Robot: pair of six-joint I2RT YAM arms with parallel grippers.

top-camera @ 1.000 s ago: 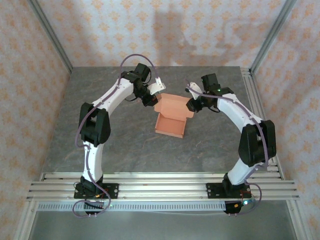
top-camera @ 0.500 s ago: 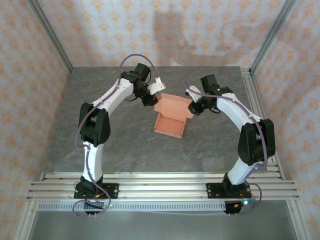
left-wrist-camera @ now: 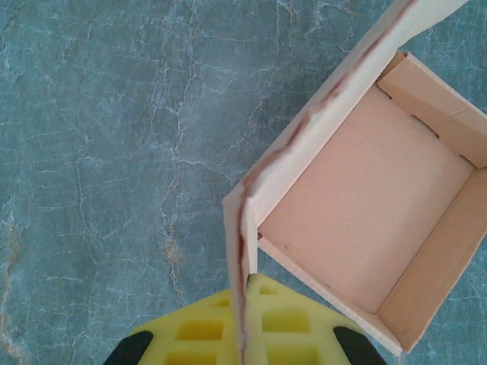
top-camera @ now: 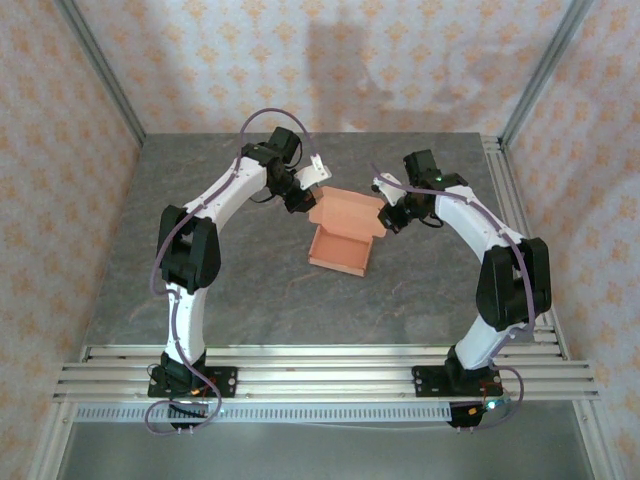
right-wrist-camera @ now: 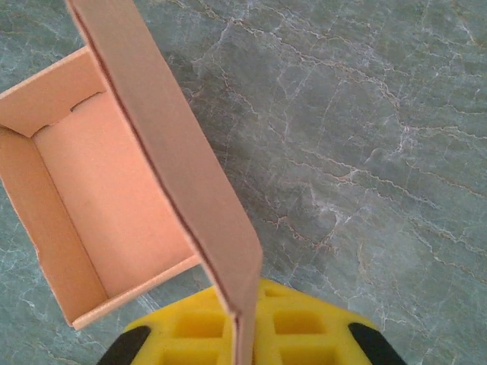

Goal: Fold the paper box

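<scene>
Enclosure walls (top-camera: 60,130): pale paper with a repeating orange motif, no legible writing; grey marbled desk (top-camera: 250,290) inside them; aluminium rails (top-camera: 320,370) along its near edge carry both bases.

Left arm (top-camera: 215,200) and right arm (top-camera: 490,235) arch inward and meet over the middle of the desk, slightly toward the far side.

Paper box (top-camera: 340,245): plain salmon-orange card, unprinted, already formed into a shallow rectangular tray; it sits on the desk between the two wrists, open side up, interior bare. Lid panel (top-camera: 345,212) stands raised along the far wall of the tray, tilted, not closed over it; in the left wrist view its edge (left-wrist-camera: 319,114) runs diagonally above the tray; in the right wrist view the panel (right-wrist-camera: 175,167) slants over the tray likewise.

Left end effector (top-camera: 305,200) is at the lid's left end; right end effector (top-camera: 388,215) is at its right end. Left end effector (left-wrist-camera: 245,319): yellow gridded pads (left-wrist-camera: 198,331) closed on either side of the card edge, so it is clenched on the lid of the paper box. Right end effector (right-wrist-camera: 245,319): pads (right-wrist-camera: 304,323) likewise pinching the lid's corner.

Small notch cut in one tray wall (left-wrist-camera: 426,125); also seen at (right-wrist-camera: 76,106).
</scene>
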